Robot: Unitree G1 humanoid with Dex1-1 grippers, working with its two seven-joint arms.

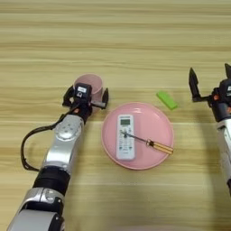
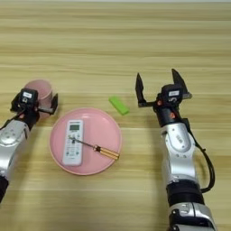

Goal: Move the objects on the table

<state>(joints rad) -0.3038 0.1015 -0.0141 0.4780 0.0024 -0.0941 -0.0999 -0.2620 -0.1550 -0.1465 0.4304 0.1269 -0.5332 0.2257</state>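
Note:
A pink cup (image 1: 89, 82) stands upright at the left of the table (image 1: 135, 40). My left gripper (image 1: 87, 93) is open at the cup's near side, one black finger on each side of it; I cannot tell whether they touch it. A white remote (image 1: 125, 136) lies lengthwise on the left half of the pink plate (image 1: 158, 118). A thin screwdriver (image 1: 151, 144) with an amber handle lies across the plate, its tip on the remote. My right gripper (image 2: 156, 76) stands wide open over bare wood to the right, holding nothing.
A small flat green block (image 1: 167, 100) lies between the plate's far right rim and the right gripper. A black cable (image 1: 25, 149) loops out beside my left forearm.

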